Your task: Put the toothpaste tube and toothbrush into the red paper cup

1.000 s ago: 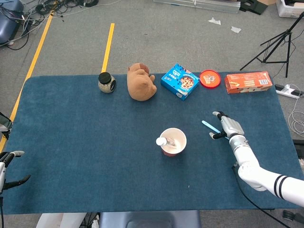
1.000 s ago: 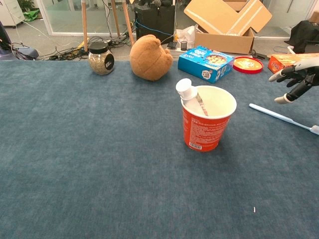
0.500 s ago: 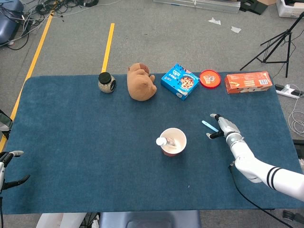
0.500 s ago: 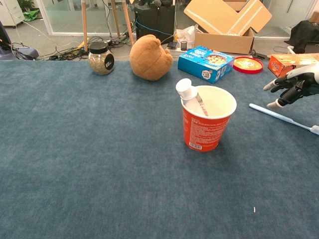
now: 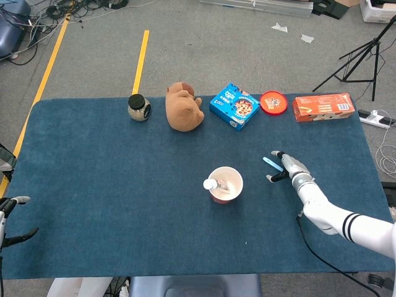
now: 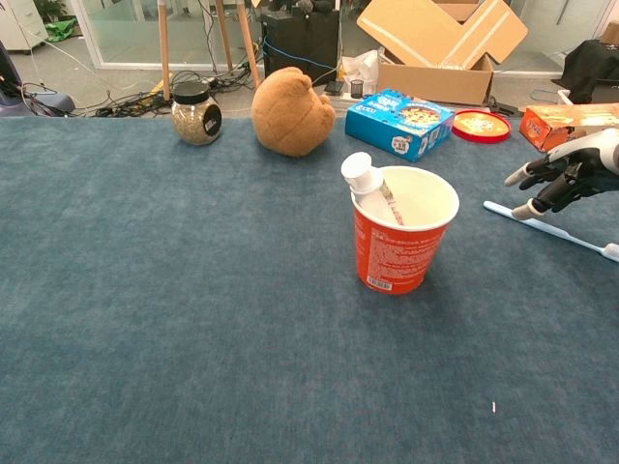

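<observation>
Toothbrush on the cloth, right hand over it

Your light-blue plastic toothbrush lies flat on the dark blue table cloth, well to the right of the red paper cup. Your right hand sits over its near end, fingers spread and curved down, thumb apart from them; from the chest view the fingertips look just at the handle, but you cannot tell whether they touch it. Nothing is pinched. The cup stands upright mid-table, and the white toothpaste tube leans inside it, cap poking over the left rim. Your left hand is held above the table's left edge, fingers apart, holding nothing. Along the far edge: a glass jar with black lid, a brown plush toy, a blue snack box, a red round lid, an orange carton.
</observation>
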### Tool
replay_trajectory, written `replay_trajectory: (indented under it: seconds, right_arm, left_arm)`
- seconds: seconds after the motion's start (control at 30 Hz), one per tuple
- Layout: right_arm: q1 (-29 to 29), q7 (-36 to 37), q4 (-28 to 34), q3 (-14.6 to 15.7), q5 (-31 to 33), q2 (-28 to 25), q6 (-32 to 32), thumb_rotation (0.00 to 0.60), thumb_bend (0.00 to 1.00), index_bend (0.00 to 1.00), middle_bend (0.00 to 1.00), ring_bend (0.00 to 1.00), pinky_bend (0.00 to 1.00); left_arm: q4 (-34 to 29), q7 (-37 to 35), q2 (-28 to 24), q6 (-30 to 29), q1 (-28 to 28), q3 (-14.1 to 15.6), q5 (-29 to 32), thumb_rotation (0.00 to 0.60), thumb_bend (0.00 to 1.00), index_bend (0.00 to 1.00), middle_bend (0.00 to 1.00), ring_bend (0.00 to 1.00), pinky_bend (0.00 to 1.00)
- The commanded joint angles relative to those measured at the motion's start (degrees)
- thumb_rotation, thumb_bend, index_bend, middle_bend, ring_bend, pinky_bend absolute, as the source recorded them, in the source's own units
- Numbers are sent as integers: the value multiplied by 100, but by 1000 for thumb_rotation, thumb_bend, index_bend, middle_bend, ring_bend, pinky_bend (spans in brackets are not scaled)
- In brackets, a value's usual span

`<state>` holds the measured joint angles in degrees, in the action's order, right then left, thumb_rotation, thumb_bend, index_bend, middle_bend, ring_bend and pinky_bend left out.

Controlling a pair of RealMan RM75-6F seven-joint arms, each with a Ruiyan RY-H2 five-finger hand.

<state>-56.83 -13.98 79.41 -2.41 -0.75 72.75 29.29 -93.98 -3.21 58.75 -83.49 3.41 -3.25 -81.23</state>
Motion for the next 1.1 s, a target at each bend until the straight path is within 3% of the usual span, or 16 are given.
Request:
replay_trajectory:
  seconds: [0.03, 1.1]
  right_arm:
    - [-50, 61, -61, 59, 41, 31, -74, 600, 238, 50, 2, 0, 123]
    - [-462, 902, -281, 520, -195, 185, -578, 600, 239, 50, 8, 0, 124]
  left_arm:
    - [0, 2, 1, -1, 0, 0, 0, 600, 0, 295, 356, 256, 308]
    - [-4, -31, -16, -15, -13, -6, 3, 600, 0, 295, 356, 256, 308]
